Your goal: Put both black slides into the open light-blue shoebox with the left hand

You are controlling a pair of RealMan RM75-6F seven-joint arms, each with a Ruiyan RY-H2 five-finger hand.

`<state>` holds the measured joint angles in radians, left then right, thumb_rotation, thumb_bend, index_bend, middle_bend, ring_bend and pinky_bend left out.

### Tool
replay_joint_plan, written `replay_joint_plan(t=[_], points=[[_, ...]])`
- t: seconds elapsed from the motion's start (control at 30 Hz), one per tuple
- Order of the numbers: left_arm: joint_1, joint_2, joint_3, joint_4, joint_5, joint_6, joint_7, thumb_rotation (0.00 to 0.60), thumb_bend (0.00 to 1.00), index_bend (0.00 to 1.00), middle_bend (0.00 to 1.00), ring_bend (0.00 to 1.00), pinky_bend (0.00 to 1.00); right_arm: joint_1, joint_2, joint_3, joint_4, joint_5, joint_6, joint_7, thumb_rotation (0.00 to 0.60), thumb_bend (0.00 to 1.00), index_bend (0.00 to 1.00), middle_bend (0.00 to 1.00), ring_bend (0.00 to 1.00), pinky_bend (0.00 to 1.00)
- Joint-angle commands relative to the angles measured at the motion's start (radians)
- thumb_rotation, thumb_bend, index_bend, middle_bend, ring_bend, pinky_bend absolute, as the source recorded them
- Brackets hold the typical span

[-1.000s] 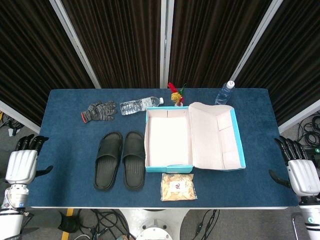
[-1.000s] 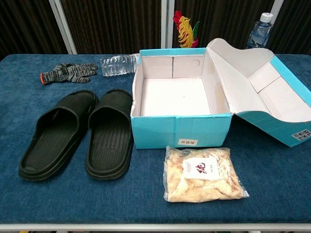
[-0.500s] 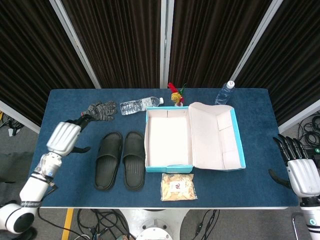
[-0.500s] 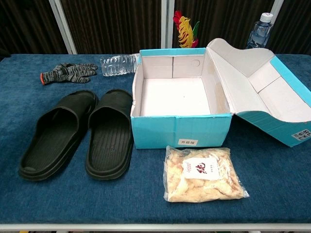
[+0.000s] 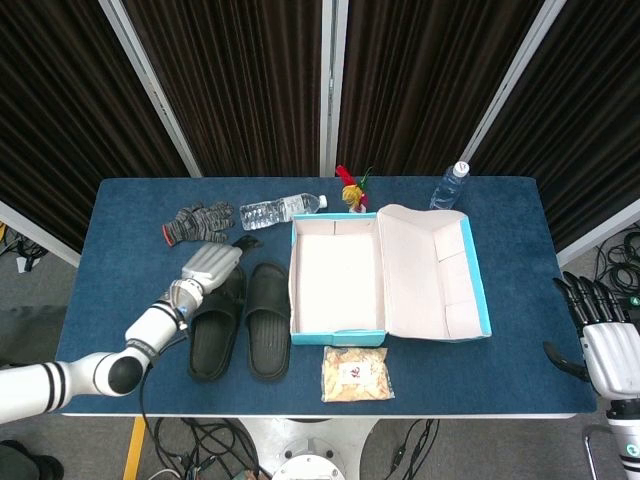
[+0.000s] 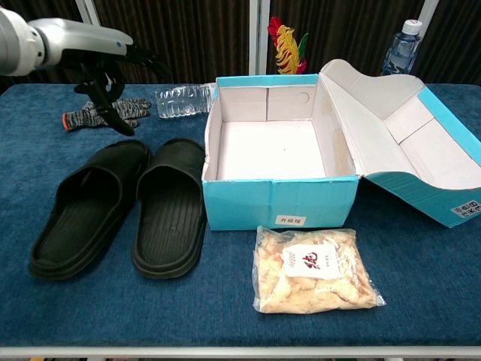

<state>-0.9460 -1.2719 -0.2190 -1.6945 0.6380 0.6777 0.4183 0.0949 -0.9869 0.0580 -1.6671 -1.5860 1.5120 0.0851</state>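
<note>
1. Slides, black, two: left slide (image 5: 215,326) and right slide (image 5: 267,318) lie side by side, soles down, on the blue table (image 5: 120,215), just left of the shoebox.
2. Shoebox (image 5: 336,328), light-blue, open; interior bare white, lid (image 5: 430,270) folded out flat to its right.
3. Left hand (image 5: 210,263): hovers above the toe end of the left slide, left of the shoebox; fingers spread, holding nothing.
4. Right hand (image 5: 608,352): off the table edge, well right of the shoebox; fingers apart, holding nothing.
5. Snack bag (image 5: 355,373): just in front of the shoebox.
6. Lying bottle (image 5: 281,210) and work glove (image 5: 197,222): behind the slides, left of the shoebox.
7. Feather toy (image 5: 351,188): behind the shoebox.
8. Upright bottle (image 5: 451,184): behind the lid.
</note>
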Motion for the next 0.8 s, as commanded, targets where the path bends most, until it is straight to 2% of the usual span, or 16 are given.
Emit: replay_joint_plan(t=[0.03, 0.2, 0.33, 0.8], points=[[-0.135, -0.068, 0.090, 0.029, -0.203, 0.021, 0.114, 0.600, 0.00, 0.08, 0.03, 0.66, 0.84, 0.000, -0.001, -0.001, 0.003, 0.002, -0.003, 0.004, 0.600, 0.15, 0.00, 0.04, 0.00, 0.00], [-0.213, -0.114, 0.123, 0.038, -0.357, 0.053, 0.146, 0.600, 0.00, 0.07, 0.03, 0.66, 0.84, 0.002, -0.001, -0.002, 0.008, 0.002, -0.007, 0.010, 0.600, 0.15, 0.00, 0.04, 0.00, 0.01], [-0.250, -0.156, 0.134, 0.087, -0.433, 0.038, 0.140, 0.600, 0.00, 0.07, 0.03, 0.66, 0.84, 0.000, -0.001, -0.002, 0.012, 0.002, -0.003, 0.015, 0.600, 0.15, 0.00, 0.04, 0.00, 0.01], [-0.345, -0.244, 0.185, 0.217, -0.625, 0.014, 0.177, 0.600, 0.00, 0.07, 0.03, 0.67, 0.84, -0.009, -0.001, -0.005, 0.023, 0.008, 0.004, 0.030, 0.600, 0.15, 0.00, 0.04, 0.00, 0.01]])
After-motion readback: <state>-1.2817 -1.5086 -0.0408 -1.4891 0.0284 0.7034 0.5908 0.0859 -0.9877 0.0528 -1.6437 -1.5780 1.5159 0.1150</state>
